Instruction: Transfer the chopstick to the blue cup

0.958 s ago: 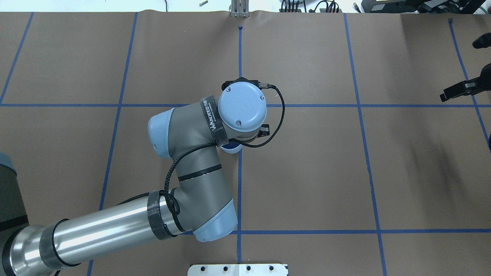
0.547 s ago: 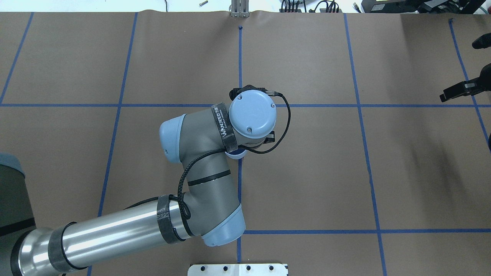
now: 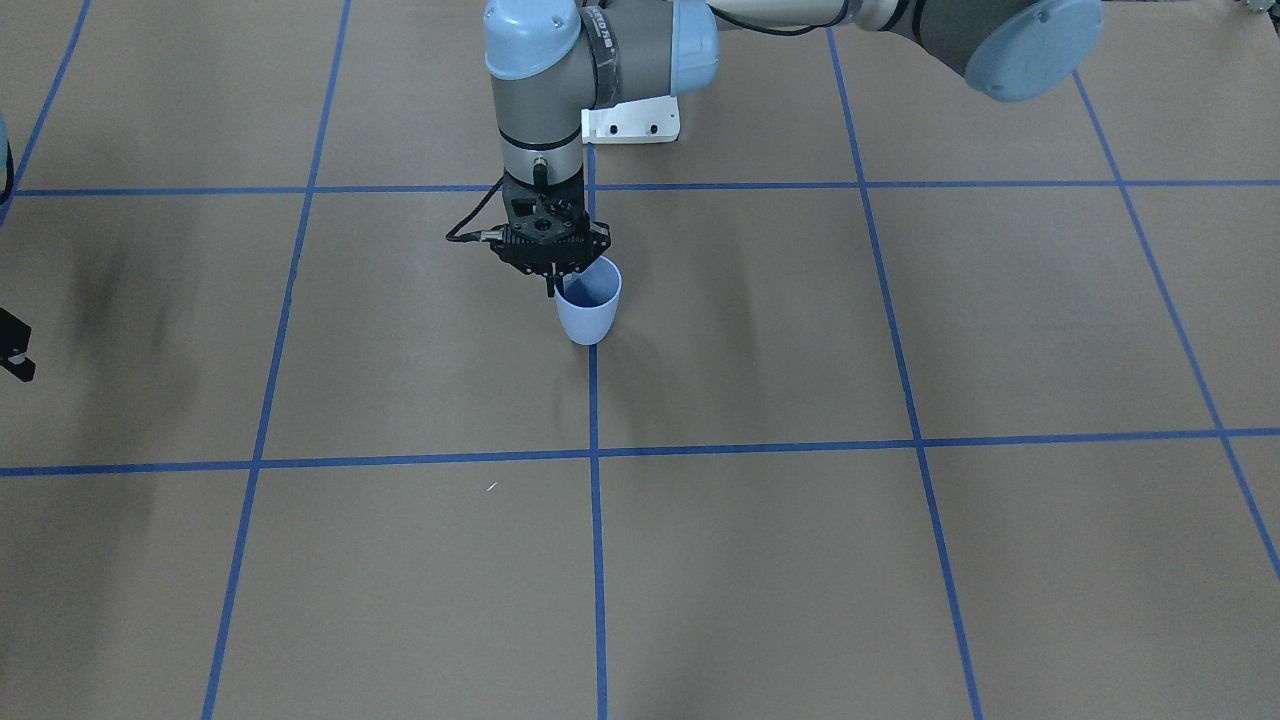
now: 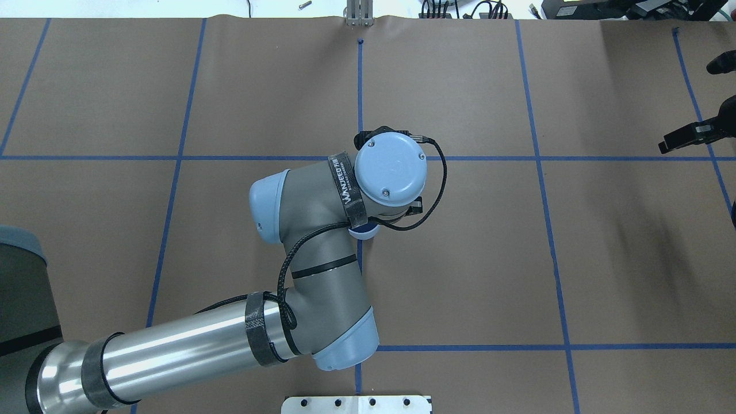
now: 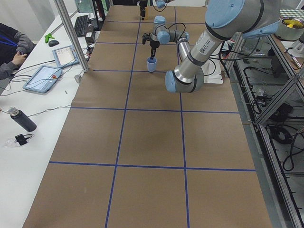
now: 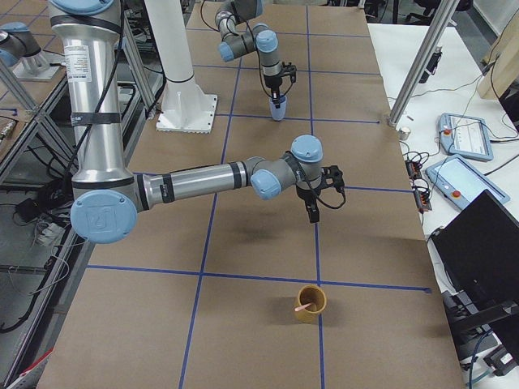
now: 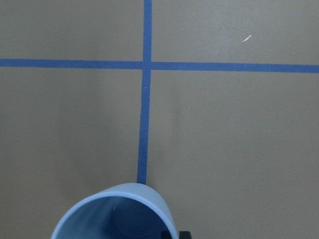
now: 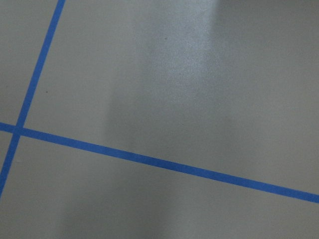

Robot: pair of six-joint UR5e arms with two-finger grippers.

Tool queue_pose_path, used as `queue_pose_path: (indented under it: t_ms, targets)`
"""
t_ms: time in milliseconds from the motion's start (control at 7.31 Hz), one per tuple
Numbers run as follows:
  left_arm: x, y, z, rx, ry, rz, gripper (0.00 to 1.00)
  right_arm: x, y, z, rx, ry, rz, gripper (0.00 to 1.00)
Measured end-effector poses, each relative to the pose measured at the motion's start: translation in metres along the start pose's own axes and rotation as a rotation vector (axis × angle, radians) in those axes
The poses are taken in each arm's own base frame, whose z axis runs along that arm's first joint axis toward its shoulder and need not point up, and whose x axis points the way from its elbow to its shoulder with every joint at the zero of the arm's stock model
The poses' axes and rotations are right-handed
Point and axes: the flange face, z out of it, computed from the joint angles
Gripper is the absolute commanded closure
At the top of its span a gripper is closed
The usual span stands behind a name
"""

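The blue cup [image 3: 588,308] stands upright near the middle of the table on a blue tape line. My left gripper [image 3: 552,287] points straight down and is shut on its rim, one finger inside the cup. From overhead only a sliver of the cup [image 4: 365,232] shows under my left wrist. The left wrist view looks into the cup [image 7: 114,214], which is empty. A pale pink chopstick [image 6: 302,307] leans in a brown cup [image 6: 310,305] at the table's right end. My right gripper [image 6: 312,212] hangs empty above the paper there; I cannot tell whether it is open or shut.
Brown paper with a grid of blue tape lines [image 3: 594,455] covers the table. A white mounting plate [image 4: 356,404] sits at the near edge. Tablets and a laptop [image 6: 466,142] lie on the side bench beyond the table's far edge.
My left arm has moved to the right and a little toward the robot, and the blue cup has moved along with the gripper. The right gripper has not moved.
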Motion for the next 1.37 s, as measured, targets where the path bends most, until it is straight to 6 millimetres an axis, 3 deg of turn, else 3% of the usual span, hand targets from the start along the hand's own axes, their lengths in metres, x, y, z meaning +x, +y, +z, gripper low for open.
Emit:
queue_pose_path:
  t_ms: [137,274,547,821,1095,1368]
  targets:
    - [0.0,0.001,0.002,-0.002,-0.003,0.001,1.0,0.0,0.0,0.001,-0.001,0.0,0.0,0.0]
    - [-0.001,0.001,0.003,-0.003,-0.005,0.002,0.87,0.0,0.0,0.002,-0.003,0.0,-0.001,0.0]
    - [-0.002,0.002,0.004,-0.004,-0.006,0.004,0.02,-0.001,0.001,0.002,-0.004,0.0,-0.001,0.0]
    - [-0.002,0.001,0.001,0.001,0.001,0.012,0.01,-0.002,0.0,0.002,-0.004,-0.001,-0.003,0.0]
    - [-0.003,-0.005,-0.021,0.014,0.039,0.019,0.01,-0.003,-0.001,0.002,-0.003,-0.003,-0.005,0.0]
    - [-0.028,-0.048,-0.067,-0.003,0.109,0.012,0.01,-0.005,-0.004,0.001,0.0,-0.006,-0.008,0.0]
